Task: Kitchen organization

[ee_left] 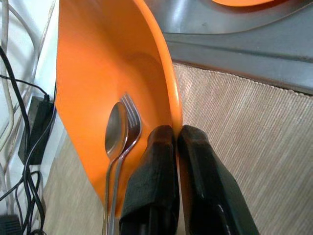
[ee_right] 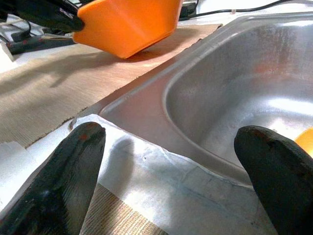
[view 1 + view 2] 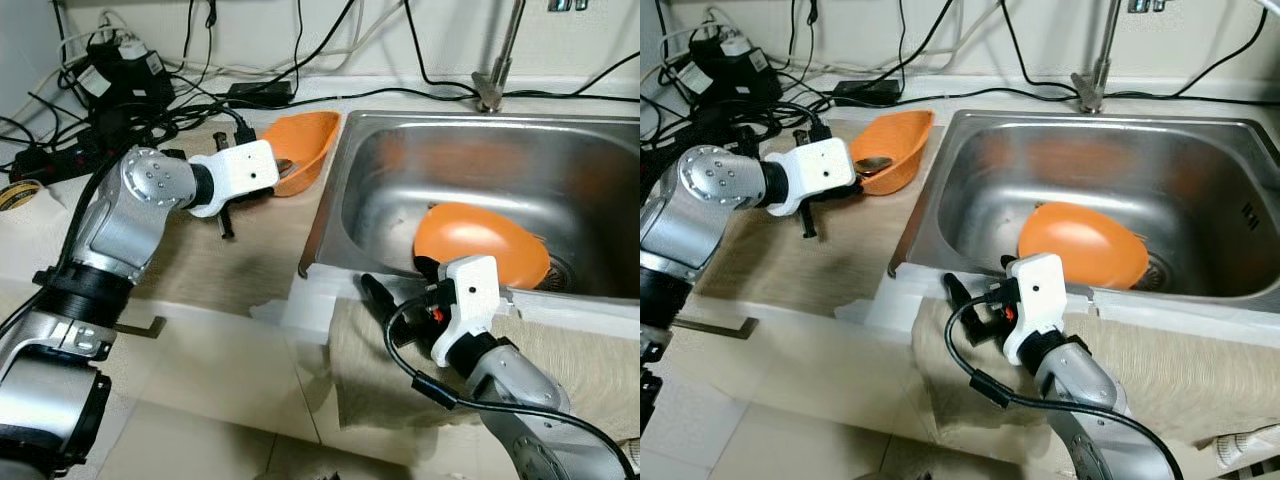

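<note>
We are pinching the rim of the orange bowl (image 3: 303, 147) on the worktop (image 3: 250, 255) with our left claw (image 1: 177, 147), and tilting it risks spilling the spoon (image 1: 115, 132) and fork (image 1: 131, 122) inside. Our right claw (image 2: 171, 161) is hanging spread at the sink (image 3: 480, 160) edge, where a second orange bowl (image 3: 480, 243) is lying upside down. Tangled cables (image 3: 120, 110) are crowding the worktop behind.

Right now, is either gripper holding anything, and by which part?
The left gripper pinches the rim of the orange bowl on the counter, one finger inside, one outside. The right gripper is open at the sink's front edge, holding nothing.
</note>
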Available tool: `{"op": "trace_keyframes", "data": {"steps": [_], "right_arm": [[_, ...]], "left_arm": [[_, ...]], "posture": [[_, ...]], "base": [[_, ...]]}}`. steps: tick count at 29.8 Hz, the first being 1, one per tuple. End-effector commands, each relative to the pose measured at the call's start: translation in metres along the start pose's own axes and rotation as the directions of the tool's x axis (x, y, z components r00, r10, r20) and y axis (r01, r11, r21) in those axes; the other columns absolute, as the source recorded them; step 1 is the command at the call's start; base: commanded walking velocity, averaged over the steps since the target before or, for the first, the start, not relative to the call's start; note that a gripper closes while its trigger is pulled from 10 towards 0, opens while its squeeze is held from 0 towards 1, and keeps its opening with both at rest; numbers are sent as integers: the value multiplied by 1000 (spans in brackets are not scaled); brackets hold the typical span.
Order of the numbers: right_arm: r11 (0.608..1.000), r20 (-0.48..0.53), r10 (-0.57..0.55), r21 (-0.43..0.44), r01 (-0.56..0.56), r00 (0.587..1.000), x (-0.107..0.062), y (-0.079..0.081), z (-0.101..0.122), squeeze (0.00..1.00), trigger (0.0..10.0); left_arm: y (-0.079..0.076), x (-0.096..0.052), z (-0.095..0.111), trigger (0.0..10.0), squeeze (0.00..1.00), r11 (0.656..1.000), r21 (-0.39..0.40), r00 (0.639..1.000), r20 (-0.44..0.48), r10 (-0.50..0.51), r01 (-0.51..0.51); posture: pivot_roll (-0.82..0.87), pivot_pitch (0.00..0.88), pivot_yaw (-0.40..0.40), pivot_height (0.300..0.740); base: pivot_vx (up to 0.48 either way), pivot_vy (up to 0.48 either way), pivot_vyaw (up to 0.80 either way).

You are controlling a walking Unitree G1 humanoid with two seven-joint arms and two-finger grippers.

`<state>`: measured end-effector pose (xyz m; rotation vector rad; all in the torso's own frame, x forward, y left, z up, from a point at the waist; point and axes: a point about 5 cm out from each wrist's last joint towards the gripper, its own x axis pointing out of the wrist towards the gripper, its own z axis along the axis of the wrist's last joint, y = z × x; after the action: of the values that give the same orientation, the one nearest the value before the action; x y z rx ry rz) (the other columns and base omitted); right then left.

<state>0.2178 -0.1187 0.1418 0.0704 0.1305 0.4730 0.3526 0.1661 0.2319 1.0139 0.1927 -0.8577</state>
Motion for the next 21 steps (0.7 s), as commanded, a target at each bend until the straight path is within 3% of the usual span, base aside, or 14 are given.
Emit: {"op": "trace_keyframes", "data": {"steps": [1, 5, 14, 15, 21], "right_arm": [[1000, -18, 15, -1, -15, 1000, 3, 0, -3, 0, 10000], [1000, -20, 22, -2, -22, 1000, 4, 0, -3, 0, 10000], [1000, -18, 26, -4, -26, 999, 6, 0, -3, 0, 10000], [1000, -18, 26, -5, -26, 1000, 5, 0, -3, 0, 10000], [1000, -17, 22, -6, -22, 1000, 6, -1, -2, 0, 10000]], "left_arm": [[-2, -7, -2, 0, 0, 1000, -7, 1000, -10, -10, 10], [-9, -14, 0, 0, 0, 1000, 0, 1000, -13, -26, 26], [-10, -8, -3, 0, 0, 1000, 7, 999, -37, 12, -11], [-11, -6, -2, 10000, 0, 1000, 20, 999, -39, 17, -16], [-17, 0, 6, 10000, 0, 998, 55, 1000, -21, 5, -4]], "posture": [[21, 0, 93, 736], [26, 0, 88, 736], [23, 0, 90, 736], [20, 0, 91, 736], [18, 0, 96, 736]], "base": [[0, 0, 0], [0, 0, 0], [0, 0, 0], [0, 0, 0], [0, 0, 0]]}}
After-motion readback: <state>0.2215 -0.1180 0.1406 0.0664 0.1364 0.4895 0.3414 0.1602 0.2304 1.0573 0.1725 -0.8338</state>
